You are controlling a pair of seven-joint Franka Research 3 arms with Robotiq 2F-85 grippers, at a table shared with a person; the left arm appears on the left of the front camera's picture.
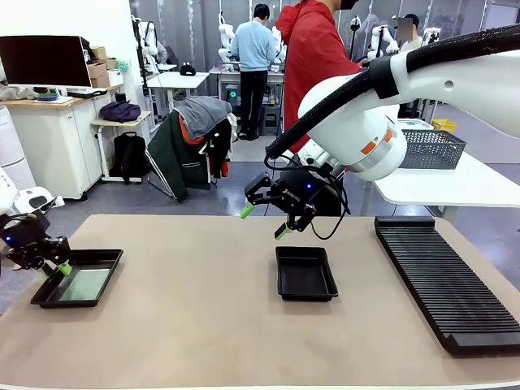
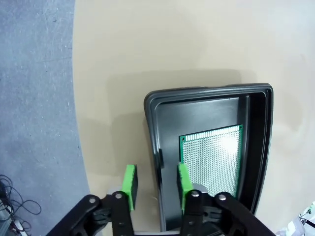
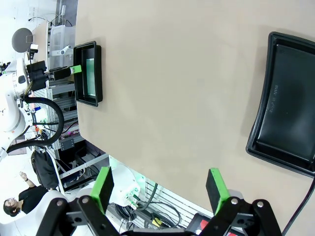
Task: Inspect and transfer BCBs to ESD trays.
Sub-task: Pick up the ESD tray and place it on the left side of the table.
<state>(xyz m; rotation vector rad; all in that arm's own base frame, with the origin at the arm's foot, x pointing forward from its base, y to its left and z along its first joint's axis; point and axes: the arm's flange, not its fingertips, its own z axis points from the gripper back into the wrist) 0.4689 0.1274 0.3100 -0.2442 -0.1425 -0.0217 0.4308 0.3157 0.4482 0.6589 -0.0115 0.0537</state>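
Watching left tool (image 2: 156,169): jaws parted astride the rim of the ESD tray (image 2: 206,91), BCB (image 2: 211,157) lying inside. Lift crooked and you snag that rim, tipping it. Right tool (image 1: 265,222) spread wide, empty.

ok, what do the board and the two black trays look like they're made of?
Board: likely fibreglass-type laminate, green, mostly matte with one glare patch; a fine grid of holes shows. Left tray and centre tray: black moulded plastic by the look, semi-gloss; the rounded flared rims catch light.
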